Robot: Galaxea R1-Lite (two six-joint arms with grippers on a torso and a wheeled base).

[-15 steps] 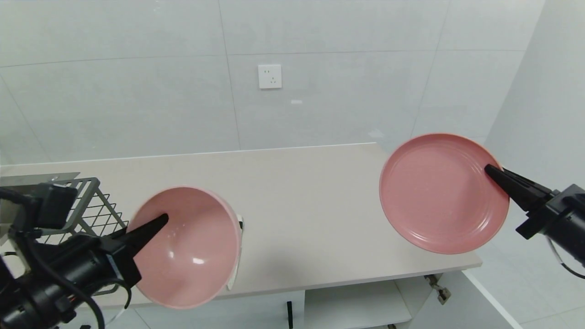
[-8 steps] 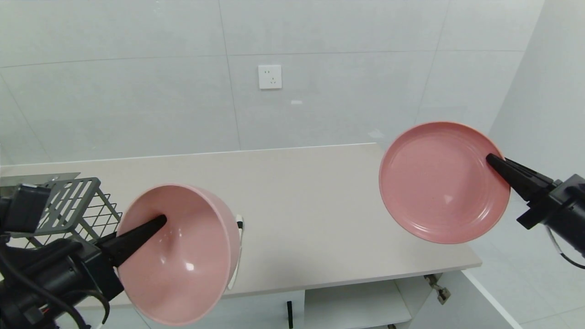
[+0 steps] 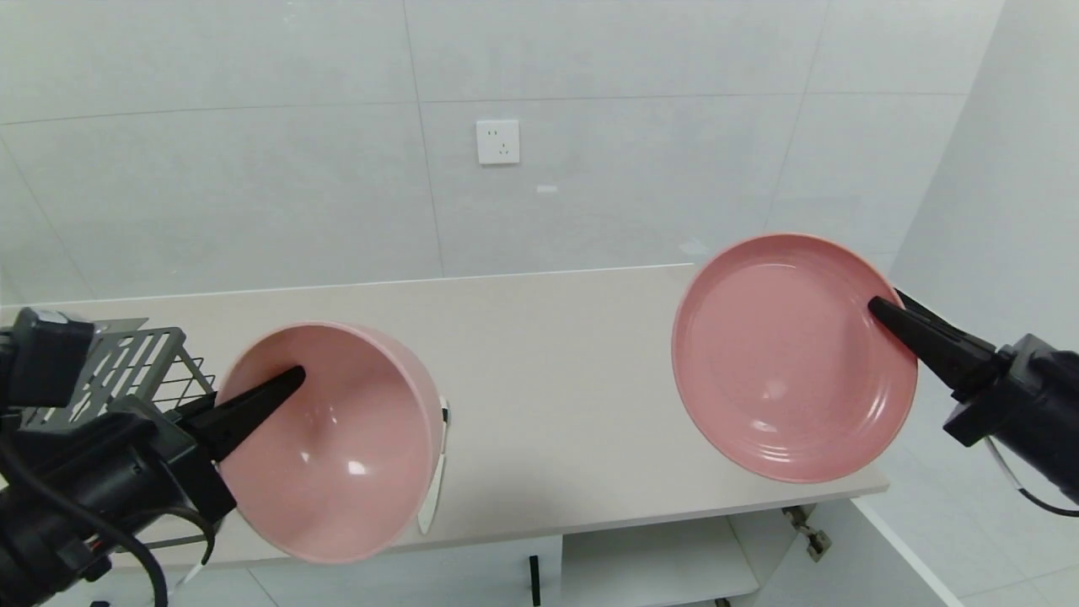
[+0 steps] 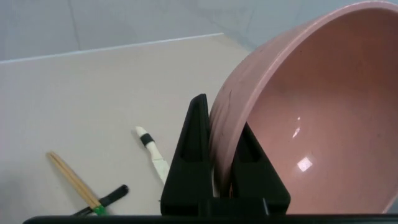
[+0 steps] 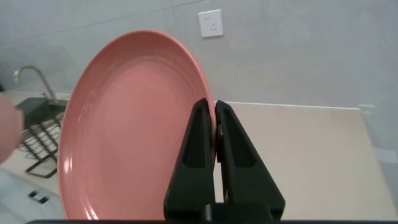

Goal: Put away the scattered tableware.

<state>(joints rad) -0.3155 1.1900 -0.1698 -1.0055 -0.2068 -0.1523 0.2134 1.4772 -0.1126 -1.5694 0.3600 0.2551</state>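
Left hand (image 3: pixel 291 384) clamped on the rim of a pink bowl (image 3: pixel 346 447), one finger inside and one outside the wall. The bowl is lifted off the desk (image 3: pixel 548 379) and tipped on its side, with its opening turned toward the head camera. Right hand (image 3: pixel 877 305) pinched shut on the rim of a pink plate (image 3: pixel 784 362). The plate is held up in the air, tilted nearly on edge with its face toward the left hand, over the right end of the desk. A white knife (image 4: pixel 152 152) lies flat on the desk below the left hand, partly hidden behind the bowl. A pair of wooden chopsticks (image 4: pixel 71 180) lies on the desk near the knife, not touching it. A small dark item touching the chopsticks' near end is too unclear to tell. A wire rack (image 3: pixel 126 362) sits just behind the left hand, on its outer side. A white socket (image 3: pixel 497 141) is on the wall beyond and between the two hands. A tap (image 5: pixel 34 78) shows far past the plate from the right hand.
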